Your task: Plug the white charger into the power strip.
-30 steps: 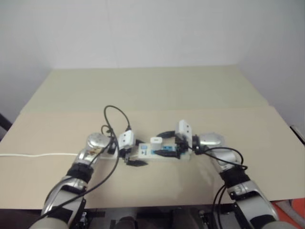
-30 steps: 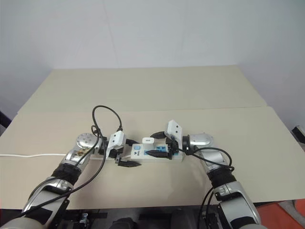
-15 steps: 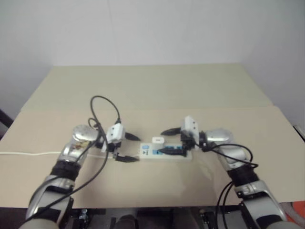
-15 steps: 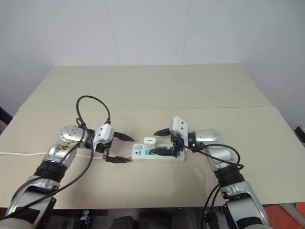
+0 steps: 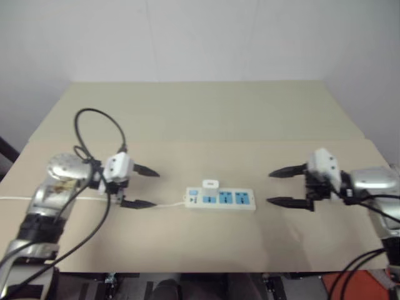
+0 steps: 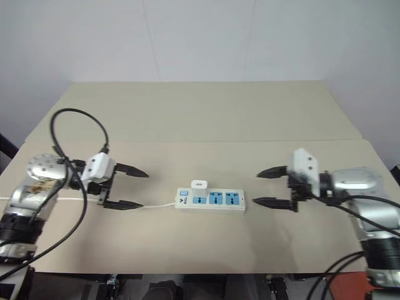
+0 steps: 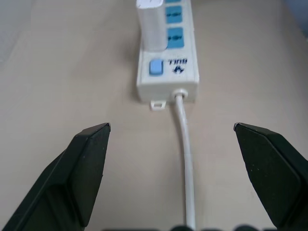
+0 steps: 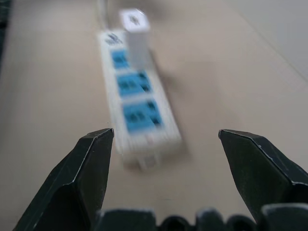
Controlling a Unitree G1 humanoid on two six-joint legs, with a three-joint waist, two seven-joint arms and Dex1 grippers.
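While both grippers' fingers (image 6: pixel 128 172) gape empty, white charger (image 6: pixel 199 185) stands in power strip (image 6: pixel 210 200).

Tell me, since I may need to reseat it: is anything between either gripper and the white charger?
Nothing visible. The white charger stands in the power strip, bare table toward the left gripper and right gripper.

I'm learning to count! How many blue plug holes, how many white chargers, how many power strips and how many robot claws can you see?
Blue socket faces on the power strip: 3, one partly behind the charger
White charger: 1, standing on the strip
Power strip: 1
Robot claws: 2, the left gripper and the right gripper, both open and holding nothing
Total: 7
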